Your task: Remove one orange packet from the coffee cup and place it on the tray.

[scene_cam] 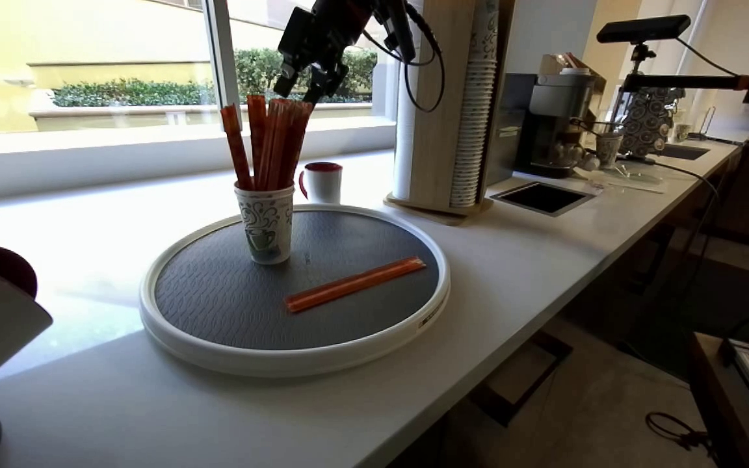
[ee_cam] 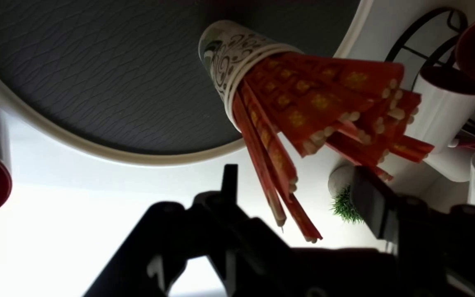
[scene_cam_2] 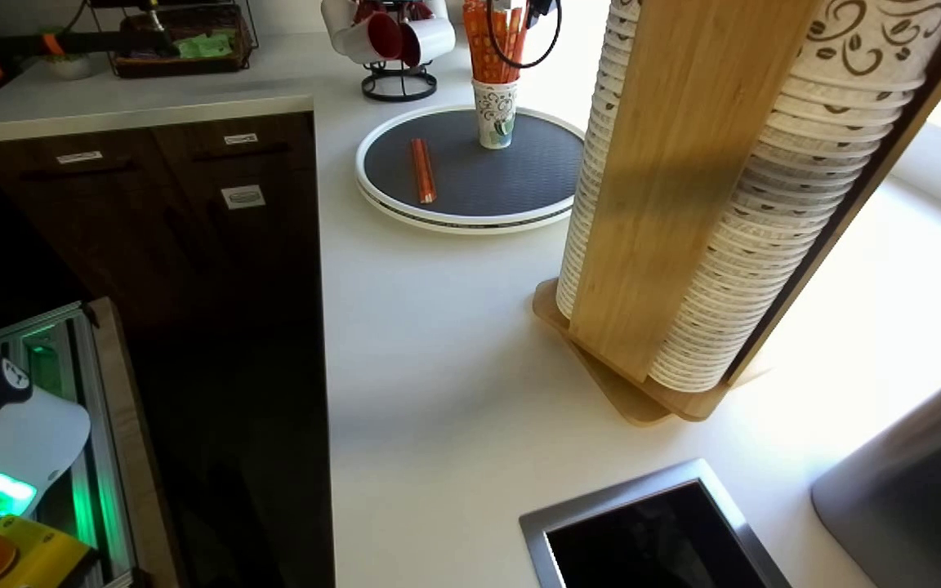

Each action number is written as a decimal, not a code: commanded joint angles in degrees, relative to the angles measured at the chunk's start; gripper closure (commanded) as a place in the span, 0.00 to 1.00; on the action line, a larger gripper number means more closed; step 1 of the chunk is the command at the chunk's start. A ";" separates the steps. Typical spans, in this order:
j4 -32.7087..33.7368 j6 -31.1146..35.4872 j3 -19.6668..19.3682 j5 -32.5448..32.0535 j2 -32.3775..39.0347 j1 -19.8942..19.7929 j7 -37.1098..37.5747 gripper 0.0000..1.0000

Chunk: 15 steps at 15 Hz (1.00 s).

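Note:
The coffee cup (scene_cam: 266,227) stands upright on the tray (scene_cam: 436,305), holding many orange packets (scene_cam: 277,143) that rise well above its rim. The cup (scene_cam_2: 495,114) also stands on the tray (scene_cam_2: 470,222) in an exterior view. A separate orange packet (scene_cam: 355,284) lies flat on the tray, to the cup's side; it shows too in an exterior view (scene_cam_2: 423,171). My gripper (scene_cam: 300,91) is open just above the packet tops. In the wrist view, the open gripper (ee_cam: 295,181) has several packet ends (ee_cam: 281,181) between its spread fingers, without visible grip. The wrist view hides the lying packet.
A white mug with red inside (scene_cam: 324,183) stands behind the tray. A wooden cup dispenser (scene_cam: 439,117) stands near the arm. A mug rack (scene_cam_2: 399,82) stands past the tray. A small plant (ee_cam: 346,206) is beyond the packets. The counter's front edge is beside the tray.

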 commanded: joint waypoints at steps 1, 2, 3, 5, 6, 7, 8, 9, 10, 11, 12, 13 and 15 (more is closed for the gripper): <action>1.91 -0.73 0.41 -2.25 1.33 -0.23 2.67 0.37; 1.95 -0.83 0.39 -2.52 1.42 -0.25 3.12 0.38; 1.94 -0.67 0.41 -2.78 1.49 -0.24 3.44 0.40; 2.05 -0.77 0.45 -3.16 1.64 -0.18 4.05 0.45; 2.04 -0.70 0.42 -3.38 1.68 -0.11 4.47 0.52; 2.11 -0.79 0.41 -3.54 1.75 -0.07 4.75 0.52; 2.15 -0.79 0.37 -3.71 1.79 0.00 5.18 0.60; 2.15 -0.56 0.38 -3.85 1.82 0.03 5.36 0.58; 2.17 -0.37 0.42 -3.88 1.85 0.02 5.40 0.65; 2.22 -0.46 0.41 -4.01 1.89 0.04 5.62 0.65; 2.24 -0.48 0.44 -4.06 1.90 0.06 5.77 0.65; 2.31 -0.55 0.45 -4.16 1.96 0.12 5.97 0.70; 2.47 -0.62 0.56 -4.29 2.09 0.22 6.27 0.73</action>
